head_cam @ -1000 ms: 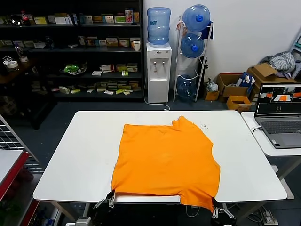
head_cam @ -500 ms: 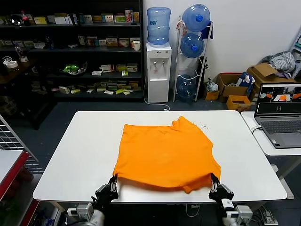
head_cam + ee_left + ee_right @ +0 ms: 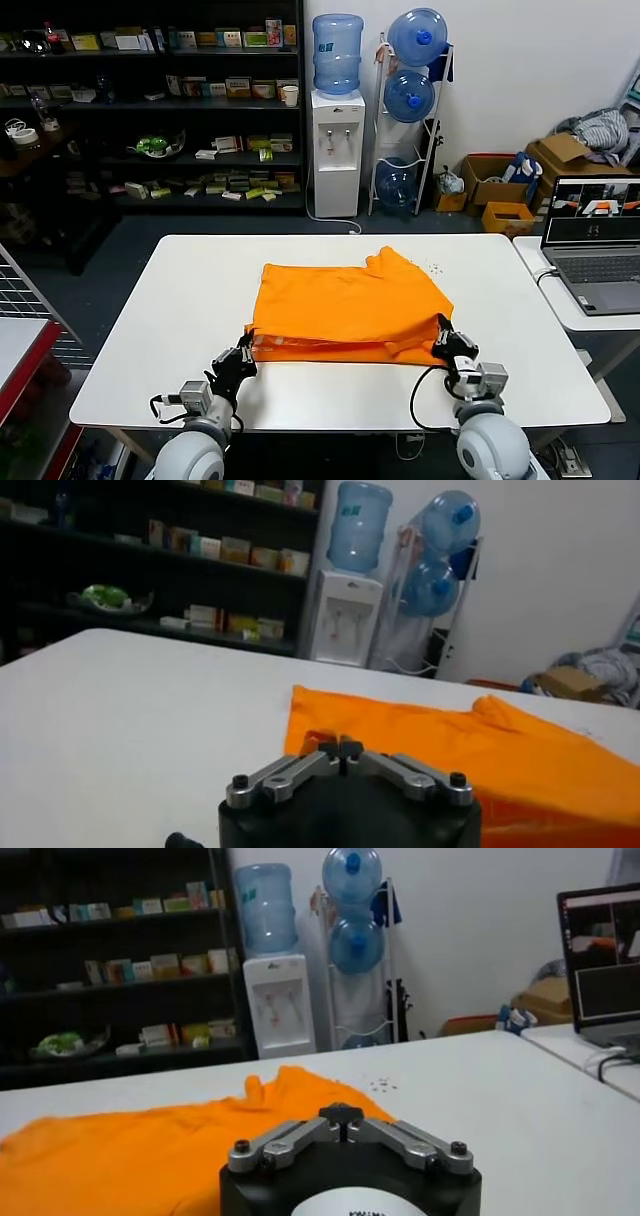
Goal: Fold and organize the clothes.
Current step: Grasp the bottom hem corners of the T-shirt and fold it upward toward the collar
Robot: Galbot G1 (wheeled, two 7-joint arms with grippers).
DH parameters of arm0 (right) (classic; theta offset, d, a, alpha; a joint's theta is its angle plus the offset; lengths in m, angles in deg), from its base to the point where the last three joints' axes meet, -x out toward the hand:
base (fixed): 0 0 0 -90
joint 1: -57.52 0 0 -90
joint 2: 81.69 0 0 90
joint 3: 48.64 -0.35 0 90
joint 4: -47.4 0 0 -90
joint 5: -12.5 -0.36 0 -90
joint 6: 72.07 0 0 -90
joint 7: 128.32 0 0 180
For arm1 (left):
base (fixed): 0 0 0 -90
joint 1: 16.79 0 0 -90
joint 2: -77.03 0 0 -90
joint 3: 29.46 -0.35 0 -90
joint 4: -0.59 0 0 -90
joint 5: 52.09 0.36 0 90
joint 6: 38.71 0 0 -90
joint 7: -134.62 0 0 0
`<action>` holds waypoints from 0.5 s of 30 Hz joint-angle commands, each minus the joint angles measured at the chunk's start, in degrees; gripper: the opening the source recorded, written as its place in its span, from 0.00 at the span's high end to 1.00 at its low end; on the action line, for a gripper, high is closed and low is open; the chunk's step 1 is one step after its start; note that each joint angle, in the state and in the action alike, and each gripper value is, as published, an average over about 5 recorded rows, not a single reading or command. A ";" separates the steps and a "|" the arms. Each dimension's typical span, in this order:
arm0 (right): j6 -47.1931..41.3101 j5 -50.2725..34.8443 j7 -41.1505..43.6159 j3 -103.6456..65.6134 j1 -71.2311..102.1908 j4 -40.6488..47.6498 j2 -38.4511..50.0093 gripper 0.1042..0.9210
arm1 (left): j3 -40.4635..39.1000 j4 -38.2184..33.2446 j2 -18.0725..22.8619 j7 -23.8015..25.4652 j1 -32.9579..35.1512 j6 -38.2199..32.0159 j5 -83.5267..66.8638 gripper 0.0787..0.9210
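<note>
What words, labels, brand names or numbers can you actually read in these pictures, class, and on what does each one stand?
None can be read with certainty.
Right gripper: small print on its housing, cut off and blurred.
Shelf boxes: labels too small.
Laptop: only camera pictures show on its screen, no legible text.
Orange T-shirt: no lettering shows.
Water bottles: no readable label.

**Both hands clamped, arms reaching forward**

The left hand [image 3: 243,357] has its fingers pinched together, wrist low behind it. Well apart, level with it, the right hand [image 3: 444,338] is closed likewise, forearm angled up from below, cable looping beside it.
</note>
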 commanded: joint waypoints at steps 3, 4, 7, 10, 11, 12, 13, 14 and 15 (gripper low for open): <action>-0.92 -0.92 0.21 4.19 -6.91 5.54 0.11 0.95 | -1.32 4.59 0.69 0.40 -4.84 1.93 -0.02 0.97; -0.82 -0.75 0.59 4.19 -6.78 5.60 -0.04 0.93 | -1.27 4.58 0.76 0.49 -4.73 2.09 0.16 0.96; -0.40 0.09 1.61 3.38 -5.95 5.41 -0.26 0.82 | -0.90 4.26 0.74 0.49 -4.06 2.18 1.05 0.89; 0.00 1.55 2.74 1.54 -4.08 4.58 0.27 0.72 | 0.06 3.44 0.29 0.33 -2.75 2.82 1.64 0.79; 0.14 2.00 3.19 0.81 -3.16 4.16 0.63 0.68 | 0.48 3.06 0.03 0.37 -2.16 3.09 1.74 0.76; 0.33 2.48 3.73 -0.15 -1.78 3.61 1.19 0.64 | 0.96 2.65 -0.34 0.59 -1.23 3.34 1.84 0.73; 0.43 2.92 4.25 -1.11 -0.44 2.98 1.78 0.61 | 1.41 2.25 -0.75 0.90 -0.20 3.53 1.97 0.68; 0.53 3.26 4.80 -2.02 1.12 2.36 2.44 0.58 | 1.79 1.95 -1.14 1.26 0.77 3.59 2.10 0.65; 0.58 3.56 5.43 -3.06 3.04 1.71 3.24 0.54 | 2.17 1.78 -1.49 1.78 1.97 3.58 2.28 0.62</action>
